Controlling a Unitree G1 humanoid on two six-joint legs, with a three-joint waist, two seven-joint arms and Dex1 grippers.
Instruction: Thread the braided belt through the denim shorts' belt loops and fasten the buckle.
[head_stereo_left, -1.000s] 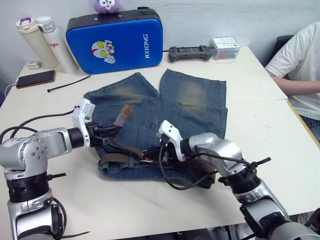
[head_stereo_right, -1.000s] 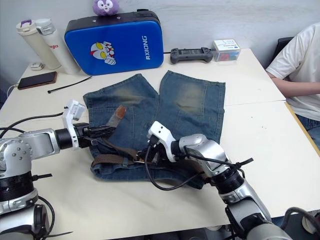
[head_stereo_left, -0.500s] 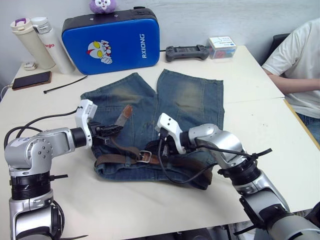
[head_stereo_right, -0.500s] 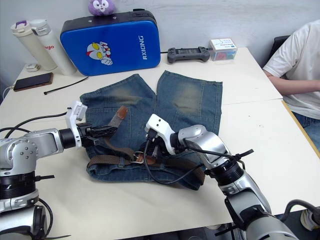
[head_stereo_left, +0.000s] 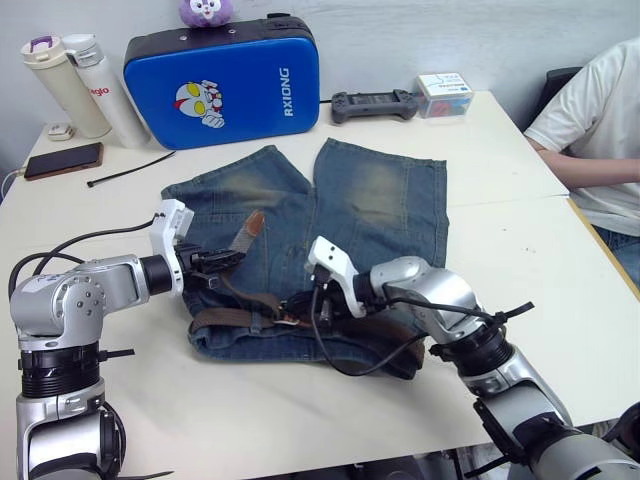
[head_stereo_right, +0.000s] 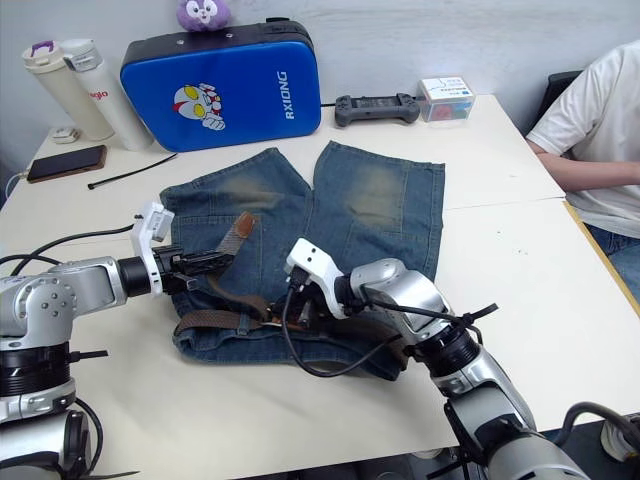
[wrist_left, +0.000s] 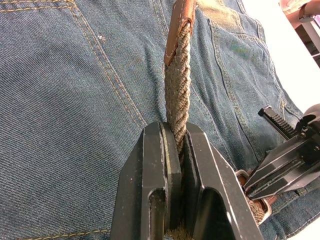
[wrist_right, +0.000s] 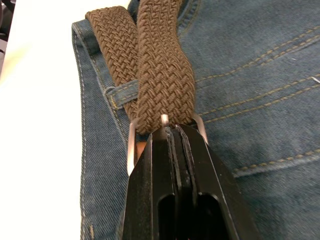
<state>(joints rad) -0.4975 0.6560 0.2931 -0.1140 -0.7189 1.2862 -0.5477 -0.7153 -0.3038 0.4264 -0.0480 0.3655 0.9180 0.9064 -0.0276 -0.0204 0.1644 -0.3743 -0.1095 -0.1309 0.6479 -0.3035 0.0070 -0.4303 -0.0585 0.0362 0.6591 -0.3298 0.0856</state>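
The denim shorts (head_stereo_left: 380, 190) lie flat on the table, waistband toward me. The braided belt (head_stereo_left: 238, 292) runs along the waistband, and its tan leather end (head_stereo_left: 248, 228) lies up on the left leg. My left gripper (head_stereo_left: 222, 262) is shut on the braided strap (wrist_left: 179, 95) just below that tan end. My right gripper (head_stereo_left: 300, 302) is at the middle of the waistband, shut at the silver buckle (wrist_right: 131, 147), whose frame shows on both sides of the fingertips. The strap (wrist_right: 162, 75) passes through the frame. A belt loop (wrist_right: 120, 92) crosses the belt beside it.
A blue hard case (head_stereo_left: 225, 85), two bottles (head_stereo_left: 95, 80), a phone (head_stereo_left: 62, 160) and a black tie (head_stereo_left: 130, 167) are at the back left. A game controller (head_stereo_left: 375, 103) and small box (head_stereo_left: 447, 93) sit behind. A person (head_stereo_left: 600, 130) sits at the right edge.
My right gripper is still shut at the buckle. My left gripper has kept its hold and place. The camera shifted earlier.
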